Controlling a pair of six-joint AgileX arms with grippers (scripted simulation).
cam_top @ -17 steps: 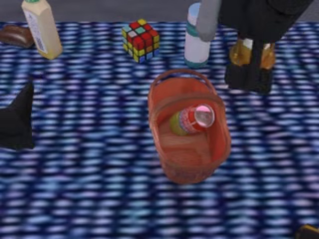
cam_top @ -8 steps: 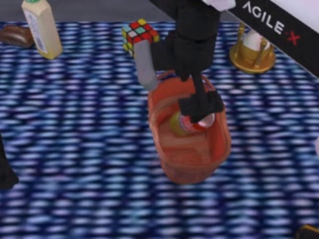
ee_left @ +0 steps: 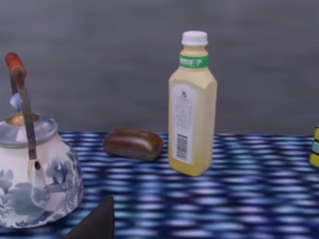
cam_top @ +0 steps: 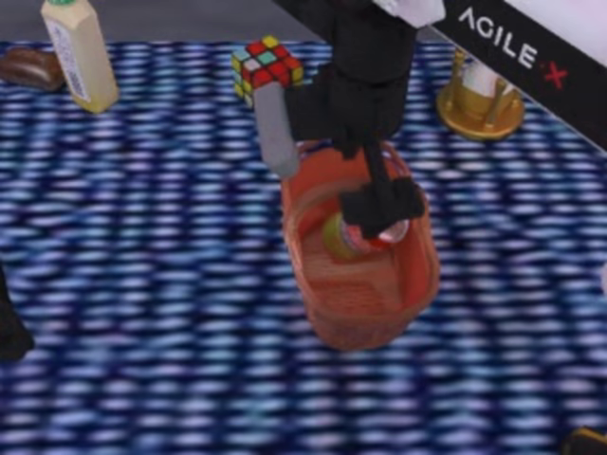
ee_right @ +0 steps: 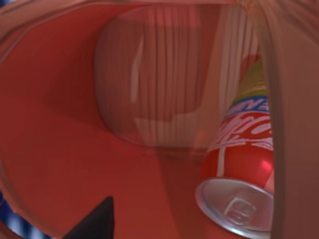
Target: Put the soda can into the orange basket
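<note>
The soda can (cam_top: pixel 353 239) lies on its side inside the orange basket (cam_top: pixel 322 318), silver top toward the right wall. My right gripper (cam_top: pixel 383 203) hangs over the basket just under the arched handle, directly above the can's top end. In the right wrist view the can (ee_right: pixel 239 164) lies against the basket's red inner wall (ee_right: pixel 55 134), off to one side of the one dark finger (ee_right: pixel 97 224) that shows. That finger does not touch the can, and the jaws look open. My left gripper (cam_top: pixel 8 334) is parked at the table's left edge, with one finger (ee_left: pixel 99 221) showing.
A Rubik's cube (cam_top: pixel 268 64) sits behind the basket. A yellow juice bottle (cam_top: pixel 81 55) and a brown loaf (cam_top: pixel 28 66) stand at the back left. A gold-based ornament (cam_top: pixel 479 102) stands at the back right. A blue-patterned teapot (ee_left: pixel 30 174) is near my left gripper.
A second ago my right arm was at the back right; it has swung over the basket and hardly moved since. The left gripper slid toward the front-left edge. The can stayed put.
</note>
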